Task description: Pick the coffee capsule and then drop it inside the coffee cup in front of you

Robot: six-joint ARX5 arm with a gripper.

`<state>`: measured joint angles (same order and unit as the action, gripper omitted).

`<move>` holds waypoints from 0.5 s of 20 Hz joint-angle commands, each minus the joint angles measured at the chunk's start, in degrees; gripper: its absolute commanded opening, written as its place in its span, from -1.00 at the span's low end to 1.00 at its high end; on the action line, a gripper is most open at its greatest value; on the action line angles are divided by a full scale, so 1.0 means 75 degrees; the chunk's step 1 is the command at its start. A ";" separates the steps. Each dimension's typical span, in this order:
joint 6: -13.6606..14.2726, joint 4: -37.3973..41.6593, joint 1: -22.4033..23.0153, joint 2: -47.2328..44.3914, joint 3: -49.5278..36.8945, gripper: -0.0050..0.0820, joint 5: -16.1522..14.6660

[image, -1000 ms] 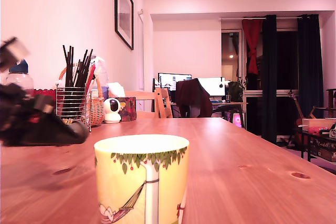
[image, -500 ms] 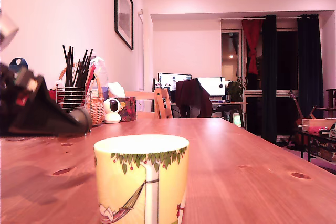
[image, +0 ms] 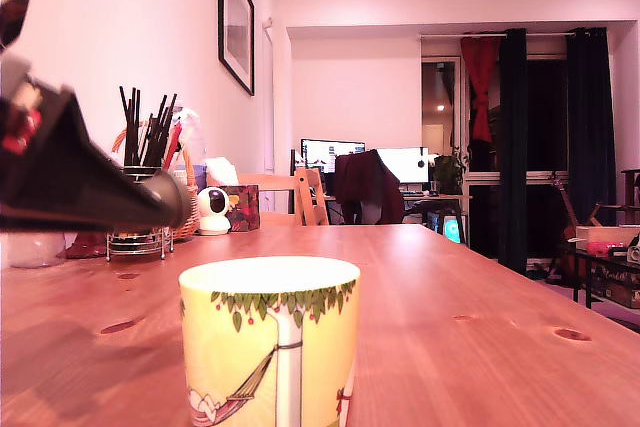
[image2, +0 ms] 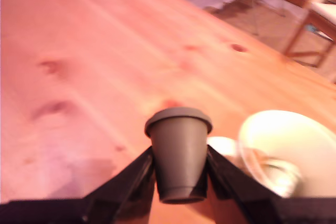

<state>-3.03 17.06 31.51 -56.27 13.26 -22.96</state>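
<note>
1. My black gripper [image: 150,209] had risen clear of the wooden table [image: 480,307], at the exterior view's left.
2. Its jaws stood narrowly parted, clamped on the small grey flanged coffee capsule [image2: 178,153].
3. The pale-yellow leaf-banded coffee cup [image: 270,342] stood near, ahead and below; pick finished, I judged, carry underway.

A framed picture [image: 237,20] hangs on the wall; dark curtains [image: 552,137] beyond.
</note>
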 commanded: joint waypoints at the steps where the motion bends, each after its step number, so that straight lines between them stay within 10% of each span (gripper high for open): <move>1: -0.0020 -0.0149 0.0204 0.0227 -0.0111 -0.51 0.0047; 10: 0.0003 -0.0408 0.1440 0.0460 -0.0111 -0.51 0.0248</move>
<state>-3.03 13.08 41.91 -53.21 13.26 -21.34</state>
